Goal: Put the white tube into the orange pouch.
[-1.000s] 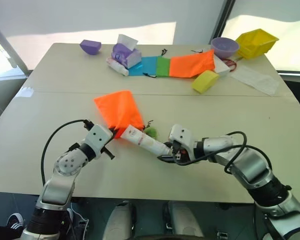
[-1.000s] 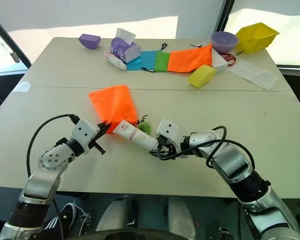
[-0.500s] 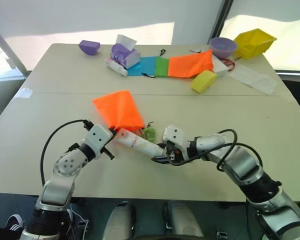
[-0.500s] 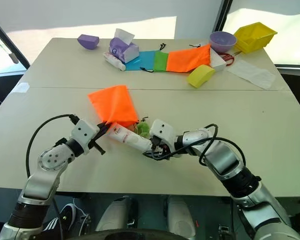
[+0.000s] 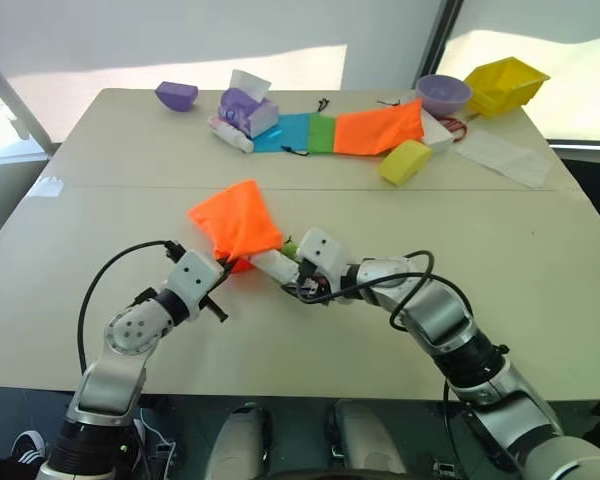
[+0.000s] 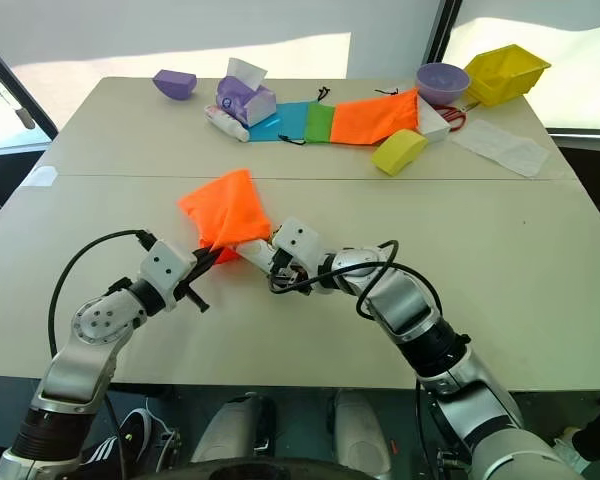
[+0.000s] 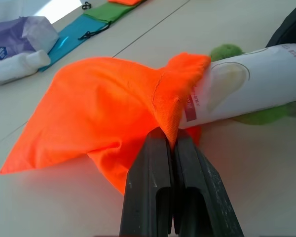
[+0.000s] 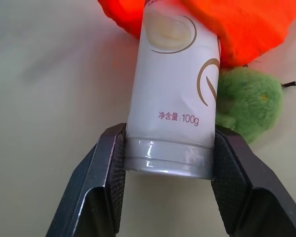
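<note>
The orange pouch lies bunched at the middle of the table. My left gripper is shut on the rim of its mouth and holds that edge up. The white tube has its far end inside the mouth of the pouch, while the printed body sticks out. My right gripper is closed on the tube's round cap end, one finger on each side. A fuzzy green ring on the cord lies right beside the tube, touching the pouch.
Along the far edge stand a purple dish, a tissue pack, a row of blue, green and orange pouches, a yellow sponge, a purple bowl and a yellow bin.
My right gripper has pushed the tube left and away, so its far end has slid into the pouch's mouth. The pouch has bunched up. The left gripper has kept its hold in place.
</note>
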`<state>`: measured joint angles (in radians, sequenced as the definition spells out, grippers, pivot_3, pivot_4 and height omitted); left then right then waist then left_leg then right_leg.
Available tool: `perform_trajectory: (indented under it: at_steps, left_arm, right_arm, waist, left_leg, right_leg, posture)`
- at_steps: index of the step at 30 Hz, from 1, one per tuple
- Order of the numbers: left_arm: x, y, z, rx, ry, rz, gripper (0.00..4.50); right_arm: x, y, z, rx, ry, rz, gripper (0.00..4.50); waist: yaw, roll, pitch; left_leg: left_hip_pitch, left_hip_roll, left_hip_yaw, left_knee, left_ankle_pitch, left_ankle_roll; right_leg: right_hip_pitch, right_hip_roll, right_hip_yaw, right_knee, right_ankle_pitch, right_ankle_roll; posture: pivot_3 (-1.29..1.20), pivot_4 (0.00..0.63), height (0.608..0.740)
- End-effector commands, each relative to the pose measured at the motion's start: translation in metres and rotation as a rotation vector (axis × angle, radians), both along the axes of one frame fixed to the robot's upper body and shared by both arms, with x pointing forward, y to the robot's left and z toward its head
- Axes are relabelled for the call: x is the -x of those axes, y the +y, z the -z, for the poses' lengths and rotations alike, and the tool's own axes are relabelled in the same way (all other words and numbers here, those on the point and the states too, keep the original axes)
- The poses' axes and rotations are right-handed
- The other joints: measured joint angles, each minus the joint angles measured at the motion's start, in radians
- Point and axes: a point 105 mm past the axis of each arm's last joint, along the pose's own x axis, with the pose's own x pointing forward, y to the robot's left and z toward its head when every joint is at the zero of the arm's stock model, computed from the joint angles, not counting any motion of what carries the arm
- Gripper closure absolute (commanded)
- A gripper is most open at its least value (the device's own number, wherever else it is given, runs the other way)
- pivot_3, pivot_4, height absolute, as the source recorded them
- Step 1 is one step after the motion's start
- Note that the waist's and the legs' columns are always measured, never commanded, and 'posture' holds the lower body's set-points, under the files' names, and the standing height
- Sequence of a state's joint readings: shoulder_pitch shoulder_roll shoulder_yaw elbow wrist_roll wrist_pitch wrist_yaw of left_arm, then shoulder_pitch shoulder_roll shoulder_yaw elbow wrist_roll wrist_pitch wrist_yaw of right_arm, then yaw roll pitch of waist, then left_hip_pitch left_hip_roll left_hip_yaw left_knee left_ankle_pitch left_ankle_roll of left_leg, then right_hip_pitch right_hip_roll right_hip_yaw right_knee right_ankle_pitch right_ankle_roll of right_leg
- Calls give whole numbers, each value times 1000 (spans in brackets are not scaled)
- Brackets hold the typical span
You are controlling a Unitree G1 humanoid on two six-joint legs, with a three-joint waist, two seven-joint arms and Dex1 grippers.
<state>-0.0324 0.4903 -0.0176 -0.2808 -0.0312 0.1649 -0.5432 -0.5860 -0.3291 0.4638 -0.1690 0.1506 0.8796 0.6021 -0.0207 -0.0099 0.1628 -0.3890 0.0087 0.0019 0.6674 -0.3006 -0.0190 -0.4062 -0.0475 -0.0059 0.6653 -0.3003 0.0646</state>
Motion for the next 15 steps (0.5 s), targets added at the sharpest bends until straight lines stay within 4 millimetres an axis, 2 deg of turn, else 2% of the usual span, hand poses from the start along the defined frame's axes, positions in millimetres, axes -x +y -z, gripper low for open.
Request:
perform_trajectory:
  at_steps: [1,9,15]
  left_arm:
    - [2,-5,-9,0,-36,19,4500]
    - [2,-4,-9,-5,-34,24,4500]
    - [5,0,-7,-8,-23,8,4500]
  right_arm:
    - [-7,16,-5,-3,-20,8,2671]
    - [-11,41,-8,-5,38,13,2671]
    - [-20,41,-15,-75,110,87,2671]
  waist:
    - [-2,0,0]
    - [-1,0,0]
    - [-3,0,0]
  left_leg:
    - [0,0,0,0,0,0]
    - [0,0,0,0,0,0]
    - [0,0,0,0,0,0]
  right_leg:
    - [0,0,0,0,0,0]
    - [0,0,0,0,0,0]
    - [-1,0,0,1,0,0]
  posture:
    - [0,150,740]
    - [0,150,740]
    - [0,150,740]
